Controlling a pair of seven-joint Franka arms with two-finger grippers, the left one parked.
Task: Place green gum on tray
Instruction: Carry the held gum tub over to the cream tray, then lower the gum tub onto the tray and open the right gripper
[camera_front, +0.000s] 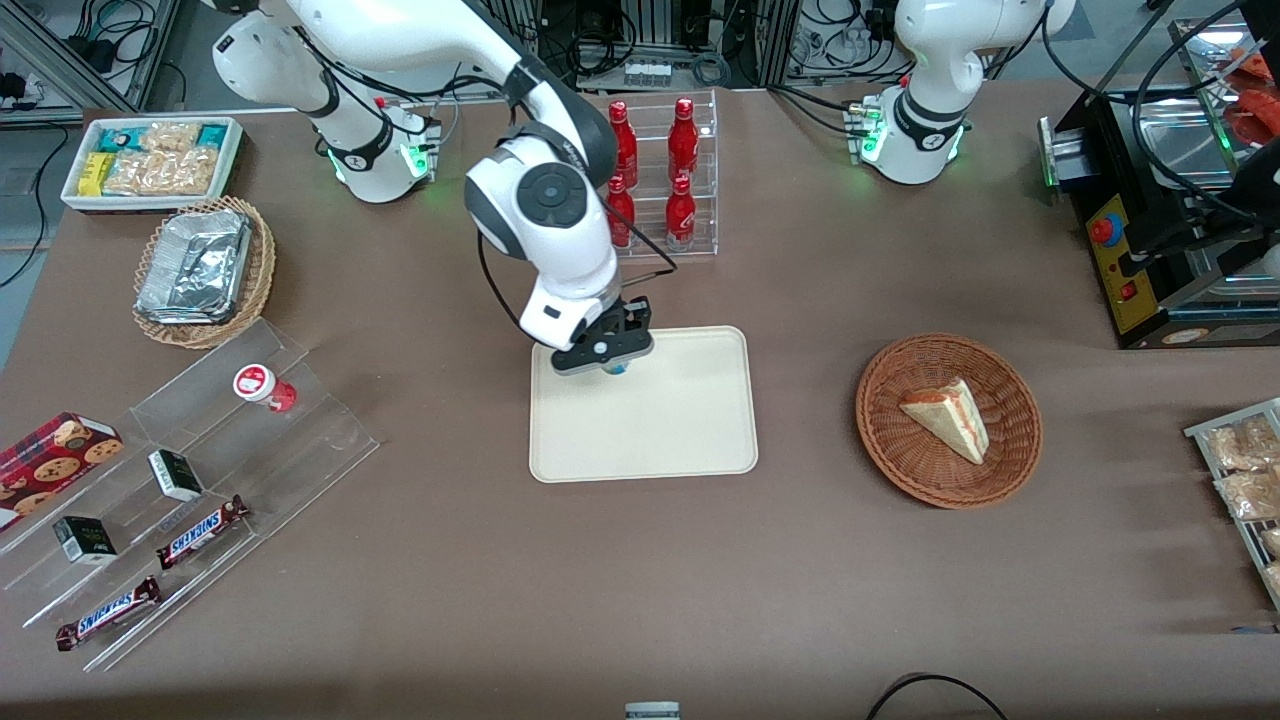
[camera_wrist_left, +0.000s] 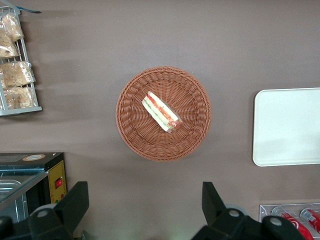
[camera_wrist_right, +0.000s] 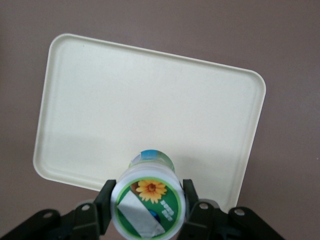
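Green gum (camera_wrist_right: 148, 207): a small canister with a white-rimmed green lid bearing a yellow flower, over a blue-green body. The gripper (camera_front: 612, 362) pinches it between its jaws, one on each side of the lid, over the tray (camera_front: 680, 430). Bare tray surface extends toward the worktop's front edge.

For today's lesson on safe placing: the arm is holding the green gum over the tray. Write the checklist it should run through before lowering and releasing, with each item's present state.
1. Grip: gripper shut on the green gum, a finger on each side: ok.
2. Right item, green-and-white lid with flower: ok.
3. Gum over the tray, near the tray's edge farthest from the front camera: ok.
4. Tray surface bare where it shows: ok.
5. Gum touching the tray: cannot tell.
6. Red-lidded canister on the clear display rack, well away: ok.
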